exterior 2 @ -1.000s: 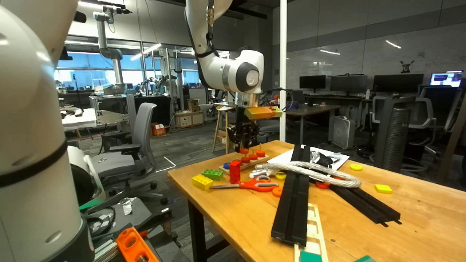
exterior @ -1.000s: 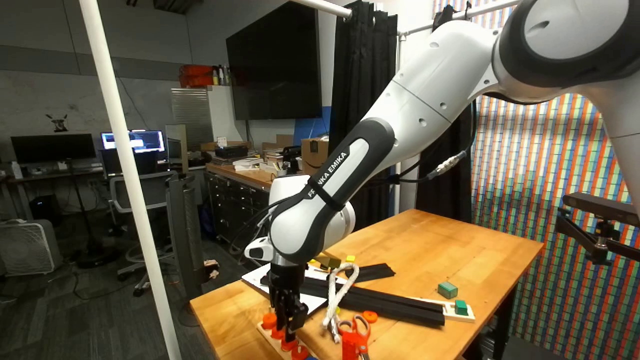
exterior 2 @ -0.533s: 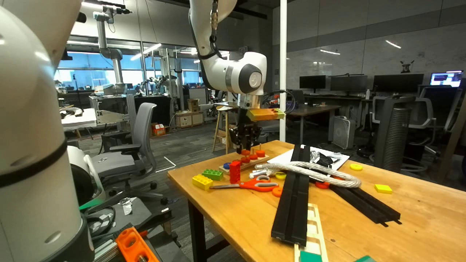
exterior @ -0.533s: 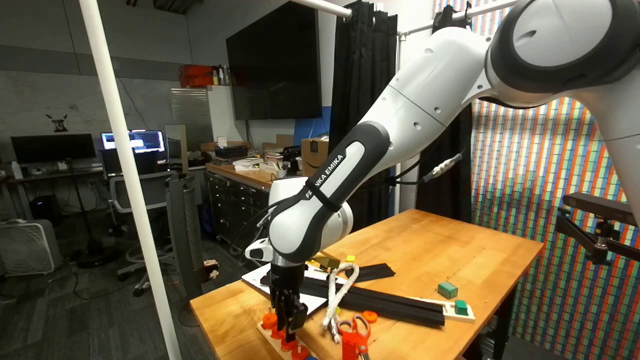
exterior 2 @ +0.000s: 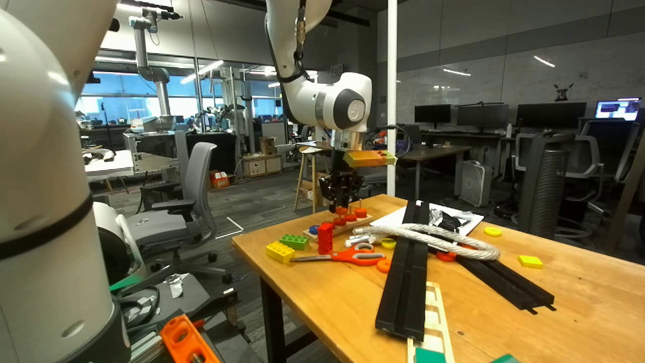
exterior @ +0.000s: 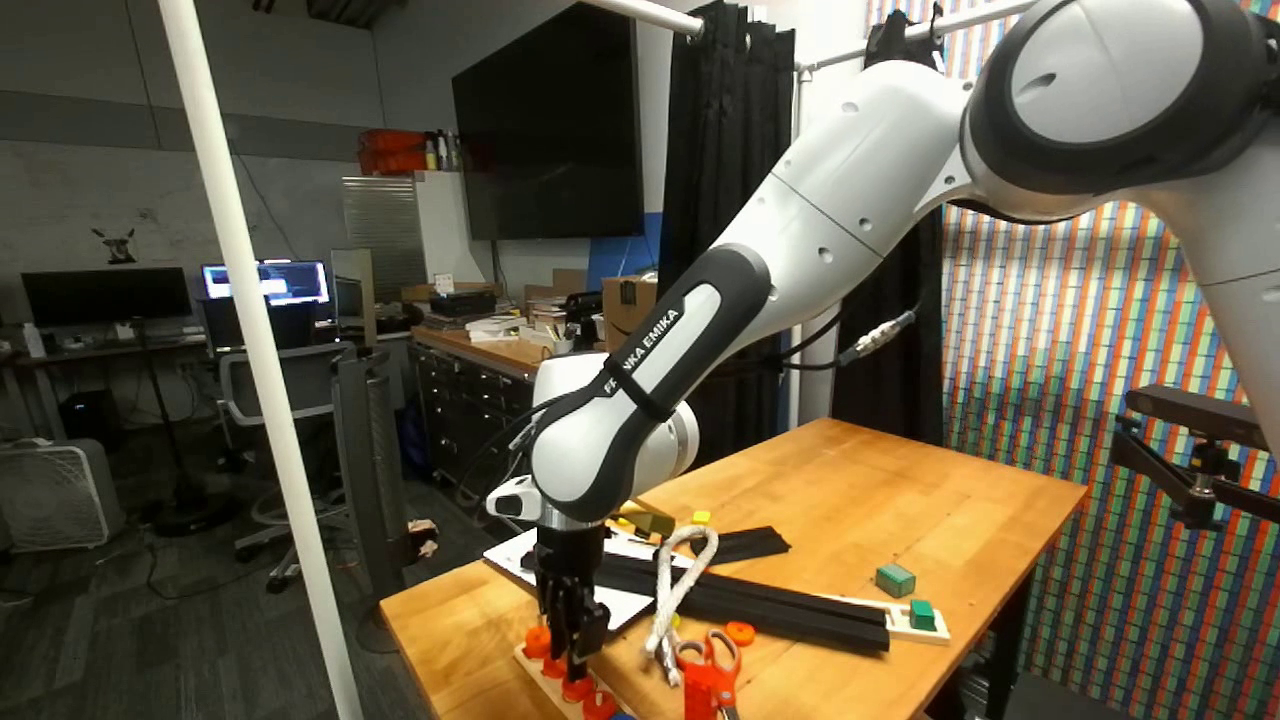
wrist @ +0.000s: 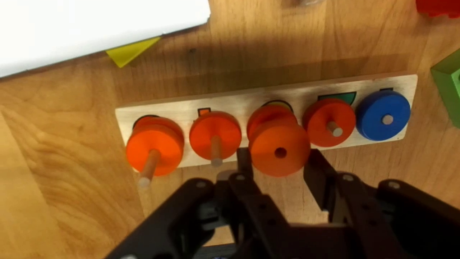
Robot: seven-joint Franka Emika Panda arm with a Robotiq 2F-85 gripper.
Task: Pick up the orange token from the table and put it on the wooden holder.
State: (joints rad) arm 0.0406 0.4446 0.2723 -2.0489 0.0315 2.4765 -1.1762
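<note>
Hand (wrist: 279, 158) clamped on the orange token (wrist: 267, 154) (round disc, small hole in the middle), gripping it from both sides, jaws parted just the token's width. Token is up off the surface (wrist: 72, 144), over the wooden peg holder (wrist: 235, 102), third spot from the left in wrist view. It partly covers a darker orange disc (wrist: 262, 117) below; can't tell if the two touch. Rest of holder, left to right: stacked orange discs (wrist: 169, 151), another orange disc (wrist: 215, 126), then past the token a red disc (wrist: 321, 120) and a blue disc (wrist: 373, 111) at the right end. Hand points down in both exterior views. Near the holder in an exterior view: red toy brick (exterior 2: 325, 239) upright, orange-handled scissors (exterior 2: 358, 256) lying flat, green toy brick (exterior 2: 294, 242) beside yellow toy brick (exterior 2: 280, 252). White rope (exterior 2: 403, 231) lies across black track (exterior 2: 403, 287); loose orange disc (exterior 2: 384, 265) just beside that track.
</note>
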